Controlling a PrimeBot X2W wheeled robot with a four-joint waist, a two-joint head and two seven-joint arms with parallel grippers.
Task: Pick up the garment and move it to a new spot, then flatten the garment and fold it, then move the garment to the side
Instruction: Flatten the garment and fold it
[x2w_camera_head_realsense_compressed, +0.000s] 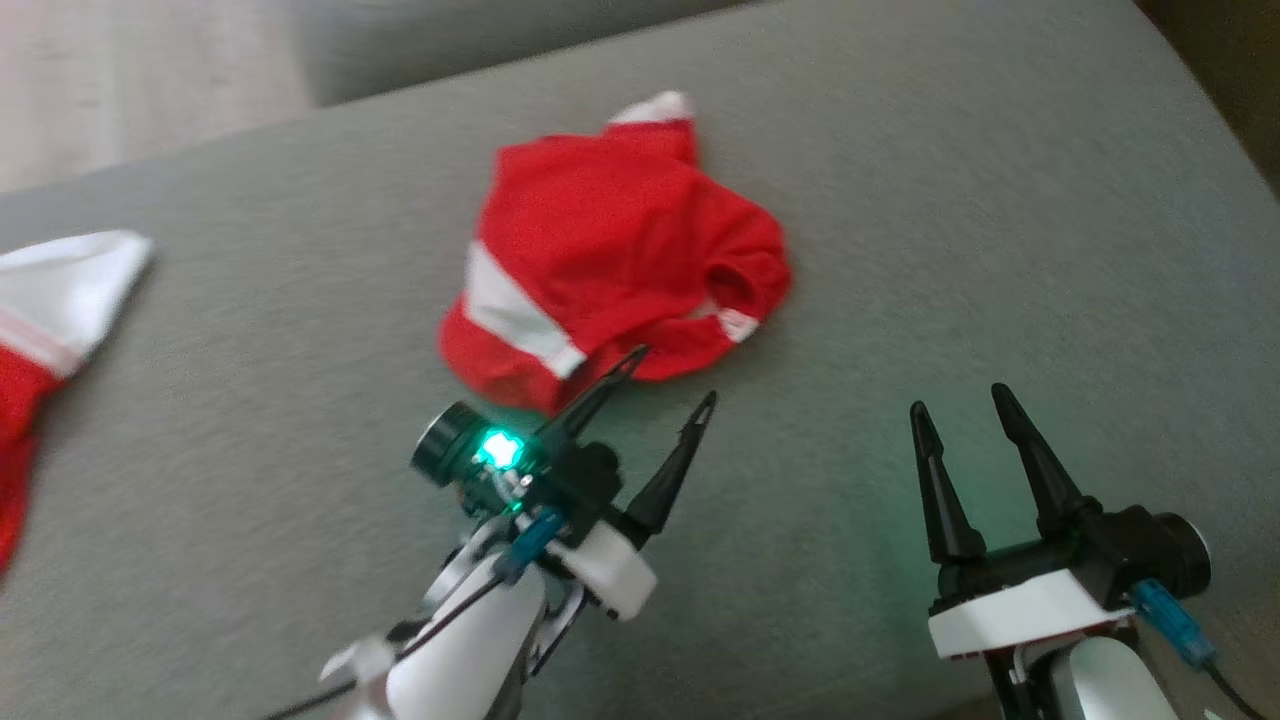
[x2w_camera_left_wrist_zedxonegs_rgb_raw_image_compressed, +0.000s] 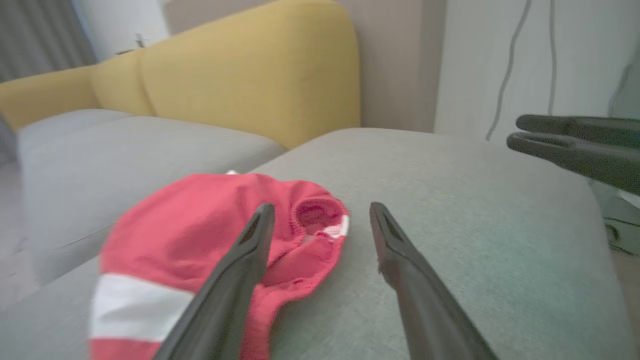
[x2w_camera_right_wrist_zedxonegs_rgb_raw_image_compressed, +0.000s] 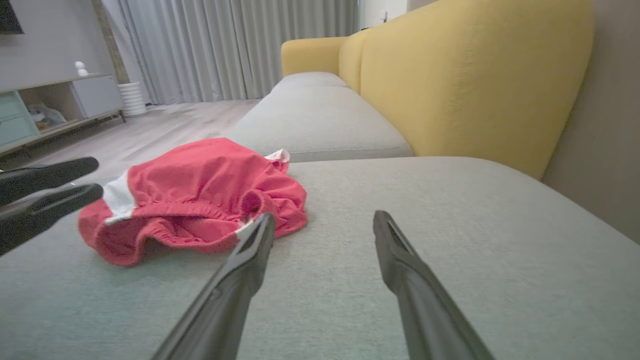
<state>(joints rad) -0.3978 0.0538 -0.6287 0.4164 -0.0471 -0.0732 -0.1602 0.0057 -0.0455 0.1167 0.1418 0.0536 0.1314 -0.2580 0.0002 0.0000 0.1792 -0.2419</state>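
Left end effector (x2w_camera_head_realsense_compressed: 674, 375): long dark fingers apart, empty, tips at the near hem of the crumpled red fabric garment with white bands (x2w_camera_head_realsense_compressed: 600, 230).
Right end effector (x2w_camera_head_realsense_compressed: 958, 398): fingers apart, over the bare grey fabric sofa cushion (x2w_camera_head_realsense_compressed: 950, 250), well clear of the garment.
Garment: heaped mid-cushion.
Risk: pinching the bunched hem may catch only one layer, so the rest drags.
Hidden: the folds bury its true shape. A second red-and-white cloth (x2w_camera_head_realsense_compressed: 60, 290) is cut off at the left edge.

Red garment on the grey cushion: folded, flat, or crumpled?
Crumpled. The red garment sits in a rumpled heap on the grey cushion, elastic opening puckered upward, edges curled under; no neat fold lines.
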